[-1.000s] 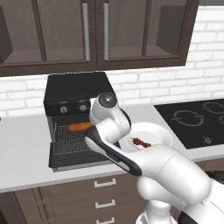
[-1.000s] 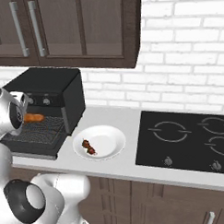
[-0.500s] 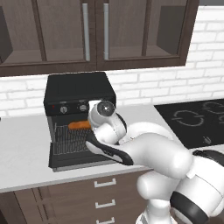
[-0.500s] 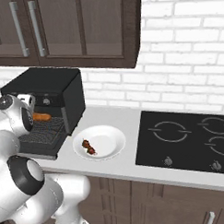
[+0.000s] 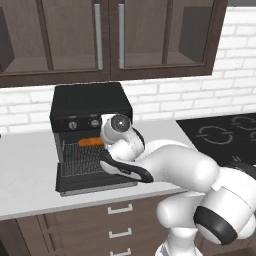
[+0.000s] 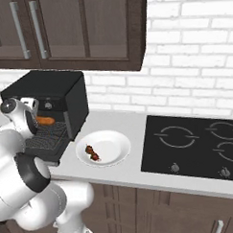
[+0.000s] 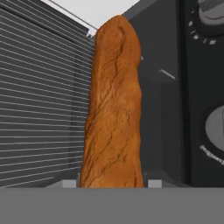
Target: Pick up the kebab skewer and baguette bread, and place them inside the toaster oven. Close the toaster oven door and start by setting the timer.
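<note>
My gripper is shut on the near end of the orange-brown baguette bread, which lies level at the mouth of the black toaster oven, just above its wire rack. From the right, the baguette juts from my hand toward the oven. The toaster oven door hangs open, folded down flat. The kebab skewer lies on a white plate to the right of the oven. The oven's knobs sit close beside the loaf.
A black cooktop fills the counter's right end. Dark wall cabinets hang above the oven. Bare counter lies left of the oven, and drawers run below the front edge.
My hand has sunk a little and the baguette has edged further toward the oven's opening. The arm's elbow has swung more into view. The grip has not changed.
</note>
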### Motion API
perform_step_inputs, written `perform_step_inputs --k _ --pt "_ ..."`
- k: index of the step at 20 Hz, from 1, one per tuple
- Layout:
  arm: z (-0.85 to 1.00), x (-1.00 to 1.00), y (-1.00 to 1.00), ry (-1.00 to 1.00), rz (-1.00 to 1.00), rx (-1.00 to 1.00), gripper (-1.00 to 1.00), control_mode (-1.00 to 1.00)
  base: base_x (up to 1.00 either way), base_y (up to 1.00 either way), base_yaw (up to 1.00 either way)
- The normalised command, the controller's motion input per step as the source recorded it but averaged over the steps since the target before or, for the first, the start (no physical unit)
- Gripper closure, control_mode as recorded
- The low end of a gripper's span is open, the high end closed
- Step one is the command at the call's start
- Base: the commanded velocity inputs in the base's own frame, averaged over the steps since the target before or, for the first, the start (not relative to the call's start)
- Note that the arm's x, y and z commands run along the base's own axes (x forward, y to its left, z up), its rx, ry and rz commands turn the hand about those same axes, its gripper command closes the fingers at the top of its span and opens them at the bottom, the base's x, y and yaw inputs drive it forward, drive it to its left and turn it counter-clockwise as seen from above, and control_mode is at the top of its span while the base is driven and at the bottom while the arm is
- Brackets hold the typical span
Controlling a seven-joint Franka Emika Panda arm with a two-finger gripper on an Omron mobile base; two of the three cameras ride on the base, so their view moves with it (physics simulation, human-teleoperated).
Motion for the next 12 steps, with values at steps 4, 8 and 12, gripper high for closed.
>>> perform_step_inputs --k 4,8,12 --pt "-0.16 0.18 0.03 0.00 0.00 0.00 1.00 -1.00 0.00 0.00 0.00" --pt "-0.06 0.30 0.01 0.00 0.00 0.00 1.00 -1.00 0.00 0.00 0.00" --pt "-0.06 0.32 0.03 0.00 0.00 0.00 1.00 -1.00 0.00 0.00 0.00"
